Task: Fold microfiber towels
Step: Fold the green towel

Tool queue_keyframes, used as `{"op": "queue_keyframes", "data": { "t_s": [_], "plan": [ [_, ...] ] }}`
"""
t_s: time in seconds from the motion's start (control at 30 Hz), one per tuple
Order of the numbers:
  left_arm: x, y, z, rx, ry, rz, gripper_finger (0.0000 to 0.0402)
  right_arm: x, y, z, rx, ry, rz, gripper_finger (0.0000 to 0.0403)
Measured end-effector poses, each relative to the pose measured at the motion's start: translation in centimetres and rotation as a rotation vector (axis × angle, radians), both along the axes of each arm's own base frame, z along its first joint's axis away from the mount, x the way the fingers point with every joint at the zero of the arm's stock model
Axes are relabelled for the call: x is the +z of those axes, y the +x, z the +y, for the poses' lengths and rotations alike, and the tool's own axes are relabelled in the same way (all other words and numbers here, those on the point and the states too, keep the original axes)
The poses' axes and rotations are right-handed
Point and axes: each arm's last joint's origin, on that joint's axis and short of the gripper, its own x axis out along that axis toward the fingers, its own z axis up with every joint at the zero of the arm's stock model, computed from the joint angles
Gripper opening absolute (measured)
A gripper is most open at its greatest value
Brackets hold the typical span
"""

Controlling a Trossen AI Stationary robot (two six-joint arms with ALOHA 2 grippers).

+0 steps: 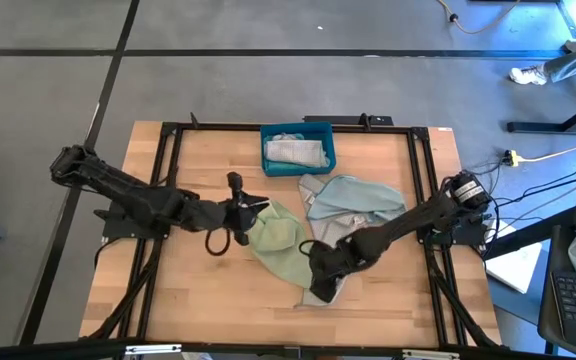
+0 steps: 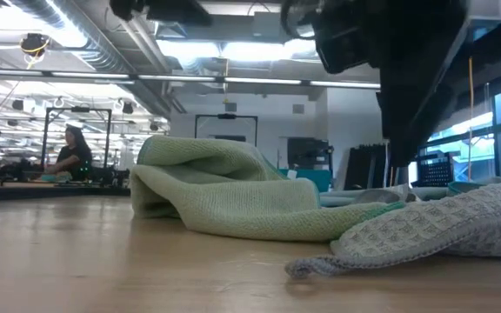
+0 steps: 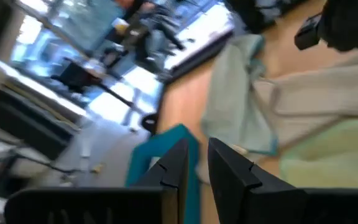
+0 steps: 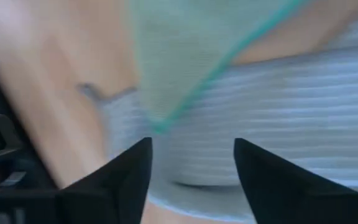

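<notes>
Several towels heaped mid-table (image 1: 198,300): pale green towel (image 1: 276,238) left of centre, pale blue towel (image 1: 353,198) behind and to its right, a grey waffle-weave towel (image 2: 442,228) at the front, its edge trailing onto bare wood. One more pale folded cloth (image 1: 296,151) inside the teal-blue bin (image 1: 297,130) at the table's far edge. Left claw (image 1: 251,208) just beside the green towel's left edge, fingers (image 3: 229,174) nearly together with a thin gap, nothing seen between them. Right claw (image 1: 320,268) low over the grey towel near the front of the heap, fingers (image 4: 126,174) spread wide, cloth beneath, not pinched. Across the room beyond the table, a person (image 2: 70,155) seated at a desk.
</notes>
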Motion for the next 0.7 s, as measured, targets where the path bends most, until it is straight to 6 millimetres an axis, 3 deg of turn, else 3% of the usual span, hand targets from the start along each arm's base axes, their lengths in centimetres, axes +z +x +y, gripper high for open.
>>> {"op": "queue_keyframes", "data": {
  "t_s": [0.13, 0.27, 0.4, 0.7],
  "plan": [
    [-0.8, 0.4, 1.6, -0.13, -0.167, 0.077, 0.0054, -1.1, 0.2, 1.1, -0.07, 0.121, -0.11, 0.0265],
    [-1.7, 0.4, 3.5, -0.207, -0.347, 0.165, 0.0055, -2.7, -0.3, 0.7, -0.138, 0.155, -0.123, 0.0282],
    [-2.6, 0.3, 5.2, -0.168, -0.419, 0.189, 0.0055, -4.1, -1.1, 0.3, -0.174, 0.151, -0.089, 0.0283],
    [-5.2, 0.3, 8.4, -0.231, -0.562, 0.146, 0.0055, -4.4, -0.8, 0.4, -0.174, 0.203, -0.179, 0.0271]
  ]
}}
